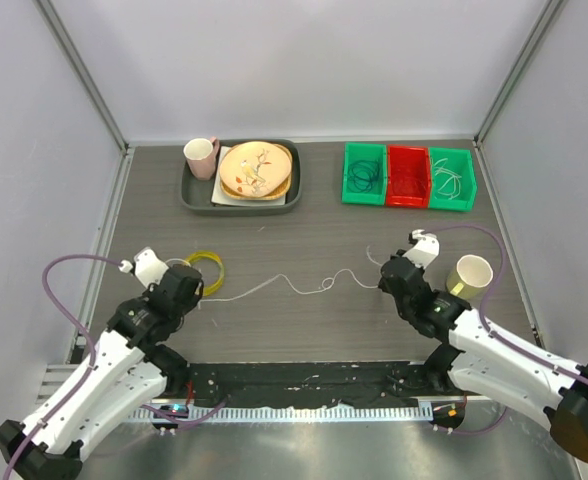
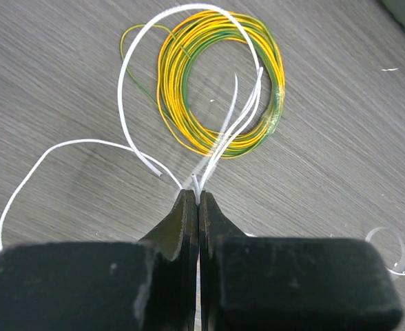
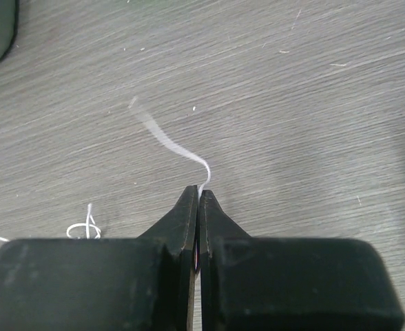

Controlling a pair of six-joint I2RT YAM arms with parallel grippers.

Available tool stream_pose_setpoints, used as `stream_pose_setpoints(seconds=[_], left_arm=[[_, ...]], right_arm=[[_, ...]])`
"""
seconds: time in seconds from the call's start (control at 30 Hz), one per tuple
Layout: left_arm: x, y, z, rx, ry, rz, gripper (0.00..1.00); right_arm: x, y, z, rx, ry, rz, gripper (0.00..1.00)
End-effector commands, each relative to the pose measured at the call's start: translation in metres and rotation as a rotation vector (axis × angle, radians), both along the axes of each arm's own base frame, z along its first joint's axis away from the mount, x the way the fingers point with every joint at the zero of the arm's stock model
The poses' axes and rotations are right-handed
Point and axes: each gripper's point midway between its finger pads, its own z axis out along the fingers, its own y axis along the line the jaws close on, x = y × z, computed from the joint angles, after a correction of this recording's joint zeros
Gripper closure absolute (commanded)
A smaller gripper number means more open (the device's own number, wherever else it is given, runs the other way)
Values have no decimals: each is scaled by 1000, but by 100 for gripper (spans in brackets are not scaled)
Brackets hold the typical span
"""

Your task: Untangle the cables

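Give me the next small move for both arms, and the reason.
Probably ease the grippers slightly apart. The left gripper and the right gripper are each shut on the white cable, whose span between them lies slack and wavy, with a small loop in it. A gentle pull may draw that loop out; a hard one could tighten it.

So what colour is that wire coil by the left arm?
The wire coil is yellow with green, clearest in the left wrist view.

White cable blurs toward its free tip (its pinched part is hidden).
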Motion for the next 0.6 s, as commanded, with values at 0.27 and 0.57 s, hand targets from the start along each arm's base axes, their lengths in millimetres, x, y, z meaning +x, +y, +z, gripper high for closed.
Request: stream_pose_setpoints(seconds=[0.27,0.57], left_arm=[[11,-2,29,15,-66,-34,99],[19,-24,12,-21,-22,-111,82]], right_arm=[[16,-53,67,-151,-111,-203,99],[21,-99,220,-185,-346,-444,99]])
